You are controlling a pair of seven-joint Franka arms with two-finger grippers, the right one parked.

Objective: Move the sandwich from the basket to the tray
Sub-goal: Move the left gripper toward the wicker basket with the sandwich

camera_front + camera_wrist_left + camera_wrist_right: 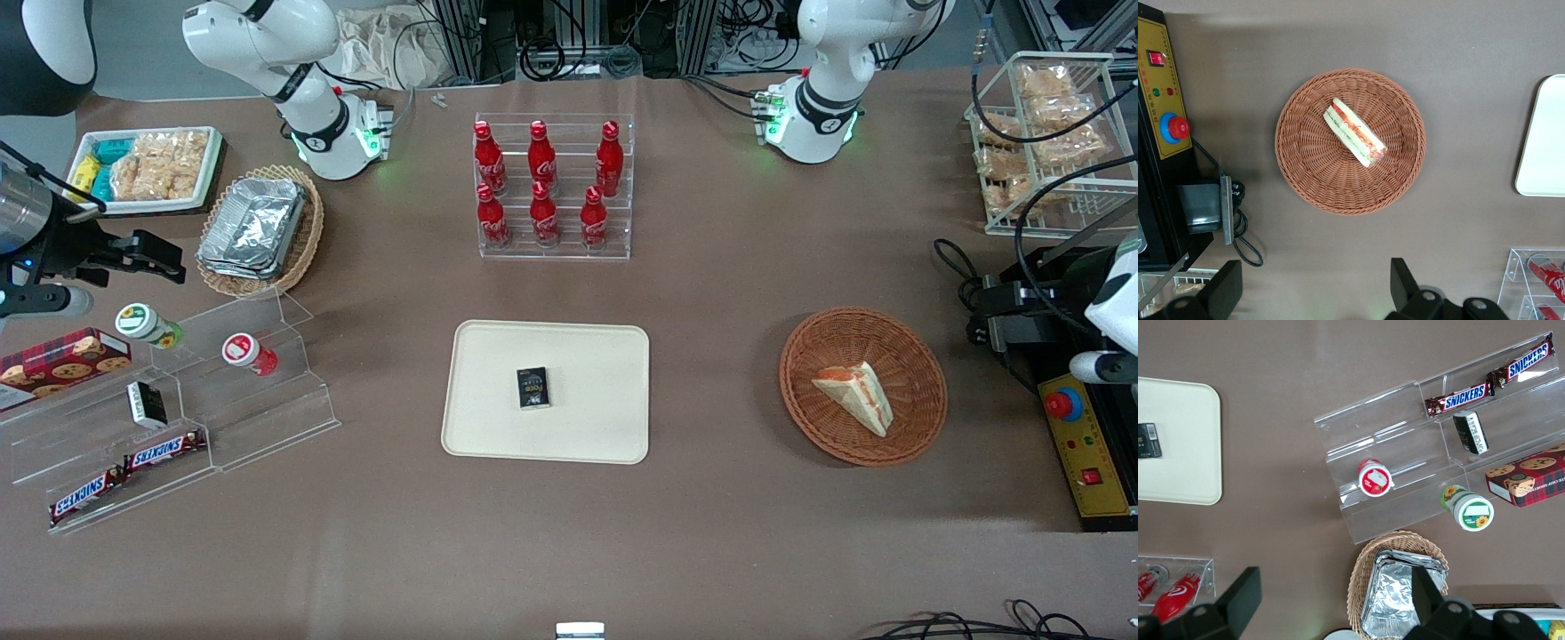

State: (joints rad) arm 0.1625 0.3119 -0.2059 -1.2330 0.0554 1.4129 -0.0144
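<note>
The bench (711,356) wears a flat taupe-brown cover. On it the round basket (916,427) is reddish-brown weave, and the sandwich (855,392) in it shows white bread with stripes of red-orange and green filling. The tray (587,436) is plain cream-beige, carrying a small black packet (532,388) with pale lettering. Six bottles (543,182) stand glossy red with white script in a clear rack. The gripper (1315,297) hangs above the basket, its fingers (1401,280) matte black (the arm (831,80) is white, ringed with green light).
</note>
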